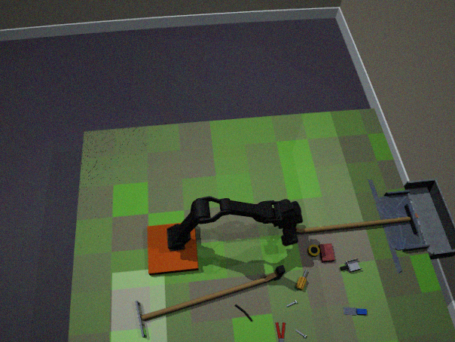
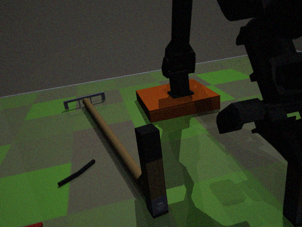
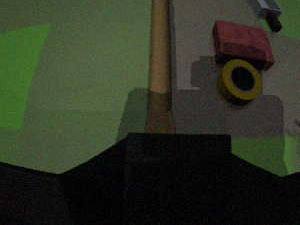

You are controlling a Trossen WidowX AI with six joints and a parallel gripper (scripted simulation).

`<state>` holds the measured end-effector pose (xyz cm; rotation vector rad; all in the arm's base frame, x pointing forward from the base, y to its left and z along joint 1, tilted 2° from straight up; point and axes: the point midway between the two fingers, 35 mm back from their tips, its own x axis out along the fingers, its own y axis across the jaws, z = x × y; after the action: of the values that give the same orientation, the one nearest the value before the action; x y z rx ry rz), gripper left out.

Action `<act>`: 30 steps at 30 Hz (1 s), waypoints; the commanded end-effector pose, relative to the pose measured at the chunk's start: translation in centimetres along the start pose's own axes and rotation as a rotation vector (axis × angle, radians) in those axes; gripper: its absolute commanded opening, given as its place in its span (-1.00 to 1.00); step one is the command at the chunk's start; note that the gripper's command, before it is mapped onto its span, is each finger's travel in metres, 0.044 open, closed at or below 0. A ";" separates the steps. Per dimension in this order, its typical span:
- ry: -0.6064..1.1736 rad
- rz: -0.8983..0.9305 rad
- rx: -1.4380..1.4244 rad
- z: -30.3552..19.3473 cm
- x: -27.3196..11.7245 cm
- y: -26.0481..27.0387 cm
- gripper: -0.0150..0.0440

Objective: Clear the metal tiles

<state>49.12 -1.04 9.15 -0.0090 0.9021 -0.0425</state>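
My gripper [image 1: 293, 231] [image 3: 164, 142] is shut on the grip end of the long scraper; its fingertips are mostly hidden by the arm and the dark. The scraper's wooden handle [image 1: 350, 225] [image 3: 160, 54] runs out to the far right. Its dark blade [image 1: 413, 222] stands across the far end of the steel bench plate [image 1: 392, 206], at the edge of the catch box [image 1: 431, 211]. A small orange mark [image 1: 416, 215] shows just past the blade. I cannot make out any metal tile on the plate, and the blade may hide some.
A second long tool [image 1: 211, 297] [image 2: 110, 137] with an open-frame head lies at the front left. A yellow-black ring [image 1: 313, 250] [image 3: 240, 82] and red block [image 1: 327, 252] [image 3: 241, 44] lie beside the handle. A yellow-handled tool [image 1: 301, 282], blue-handled scraper [image 1: 361, 312], red pliers [image 1: 280, 331] and screws lie nearer the front.
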 end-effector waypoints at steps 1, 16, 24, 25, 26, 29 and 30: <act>-0.021 -0.003 0.006 1.0 -0.1 -0.1 -0.49; -0.022 -0.003 0.006 2.4 1.0 0.0 -0.49; -0.023 -0.003 0.006 3.0 1.7 0.0 -0.49; -0.023 -0.003 0.006 3.1 1.7 0.1 -0.49; -0.023 -0.003 0.006 3.2 1.8 0.1 -0.49; -0.007 0.000 0.000 2.5 1.9 0.1 -0.49; -0.007 0.000 0.000 2.5 1.9 0.1 -0.49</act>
<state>52.28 -1.07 9.25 -0.0090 0.8941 -0.0427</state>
